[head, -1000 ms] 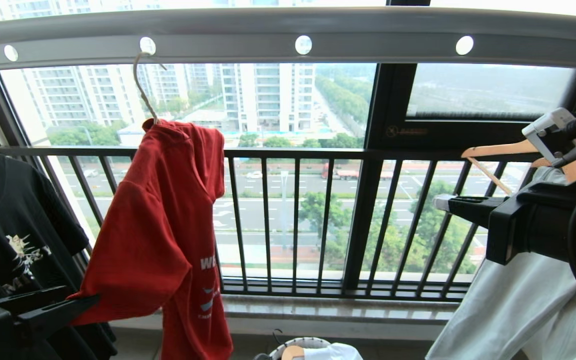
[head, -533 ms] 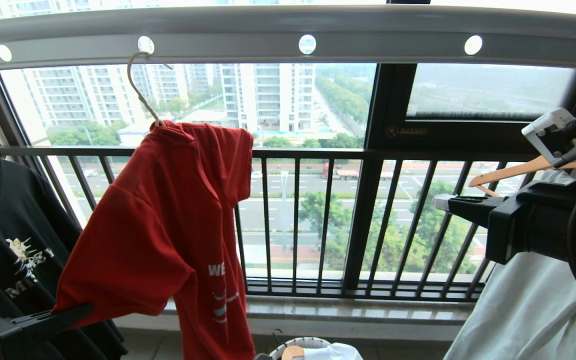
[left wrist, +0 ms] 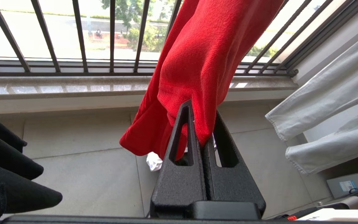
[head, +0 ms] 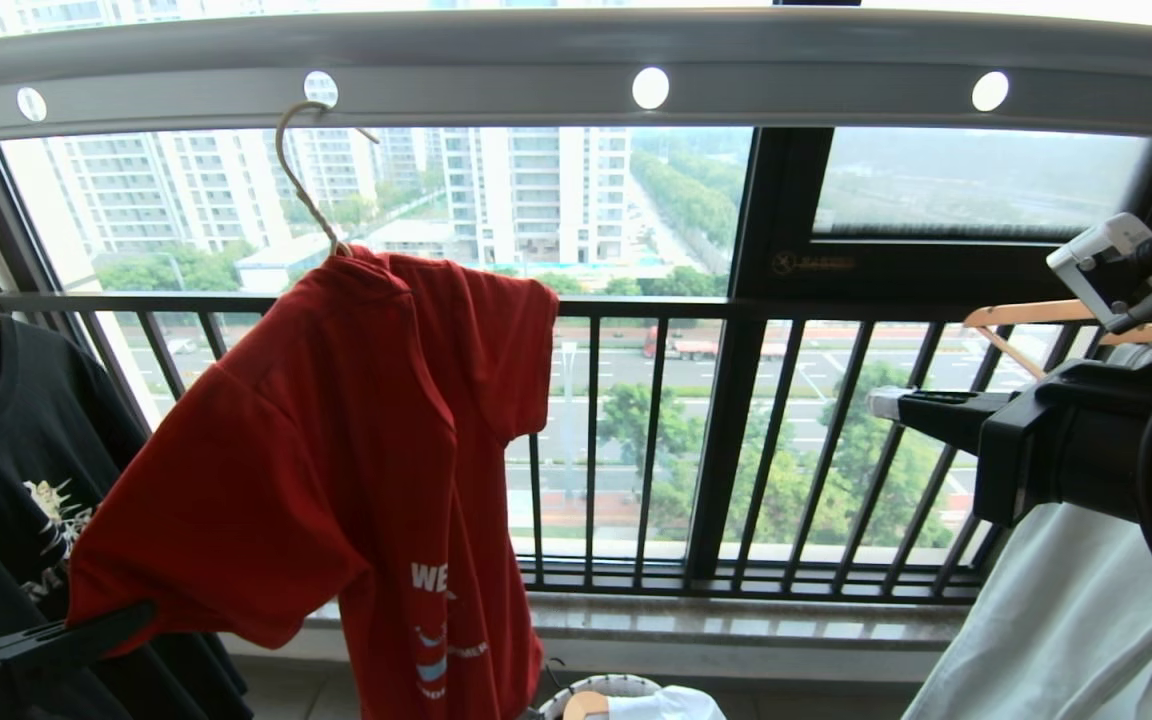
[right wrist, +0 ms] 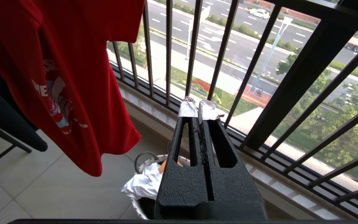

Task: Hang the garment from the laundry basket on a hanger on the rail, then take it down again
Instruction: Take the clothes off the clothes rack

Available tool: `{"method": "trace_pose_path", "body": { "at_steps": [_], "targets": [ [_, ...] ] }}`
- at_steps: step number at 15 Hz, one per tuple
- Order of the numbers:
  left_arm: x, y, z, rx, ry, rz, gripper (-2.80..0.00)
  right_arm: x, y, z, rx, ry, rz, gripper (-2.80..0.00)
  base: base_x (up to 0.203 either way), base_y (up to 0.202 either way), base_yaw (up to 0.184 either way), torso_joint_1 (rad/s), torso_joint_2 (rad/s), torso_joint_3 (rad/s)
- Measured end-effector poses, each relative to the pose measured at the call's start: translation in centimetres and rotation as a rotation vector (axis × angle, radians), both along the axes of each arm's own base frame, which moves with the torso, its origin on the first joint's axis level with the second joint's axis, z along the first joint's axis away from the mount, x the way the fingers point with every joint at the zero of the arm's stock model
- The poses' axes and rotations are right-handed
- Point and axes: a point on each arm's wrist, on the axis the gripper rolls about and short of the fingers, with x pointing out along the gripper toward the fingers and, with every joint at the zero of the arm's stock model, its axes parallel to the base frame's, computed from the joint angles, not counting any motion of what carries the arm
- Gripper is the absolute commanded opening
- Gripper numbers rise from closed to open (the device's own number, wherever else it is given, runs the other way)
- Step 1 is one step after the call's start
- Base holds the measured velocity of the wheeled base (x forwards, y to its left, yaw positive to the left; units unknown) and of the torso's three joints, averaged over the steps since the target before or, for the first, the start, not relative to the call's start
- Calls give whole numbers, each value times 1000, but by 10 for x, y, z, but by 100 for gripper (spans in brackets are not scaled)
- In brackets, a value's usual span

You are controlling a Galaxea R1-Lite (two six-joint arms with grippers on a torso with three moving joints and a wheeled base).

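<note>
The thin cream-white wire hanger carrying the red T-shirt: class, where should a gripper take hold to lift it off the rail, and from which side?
Grip the thin cream-white wire hanger on its bare long neck, between the red T-shirt's collar and the grey metal rail. Come from the robot's right: that side is open, and the rest is under cloth.

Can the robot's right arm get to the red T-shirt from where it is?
Probably yes. The right gripper sits shut, off to the side of the red T-shirt, with only open air between them. The left gripper already pinches its sleeve.
</note>
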Motion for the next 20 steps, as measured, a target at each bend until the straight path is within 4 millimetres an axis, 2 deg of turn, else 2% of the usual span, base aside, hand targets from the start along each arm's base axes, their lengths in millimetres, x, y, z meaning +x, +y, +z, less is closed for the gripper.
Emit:
{"method": "trace_pose_path", "body": {
  "at_steps": [4,7,13,20],
  "targets": [
    [-8,-1,-8,-5,85,42,-280,-1,0,2,3,-6,0,-280,0,0,0,0,0,0],
    [-22,-5,-18,-16,169,62,-280,-3,-1,4,7,-17,1,-280,0,0,0,0,0,0],
    [-30,-7,-17,-2,137,66,-280,-8,-4,8,16,-36,1,-280,0,0,0,0,0,0],
    [-35,-6,-47,78,243,136,-280,-9,-4,9,18,-39,2,-280,0,0,0,0,0,0]
  ]
}}
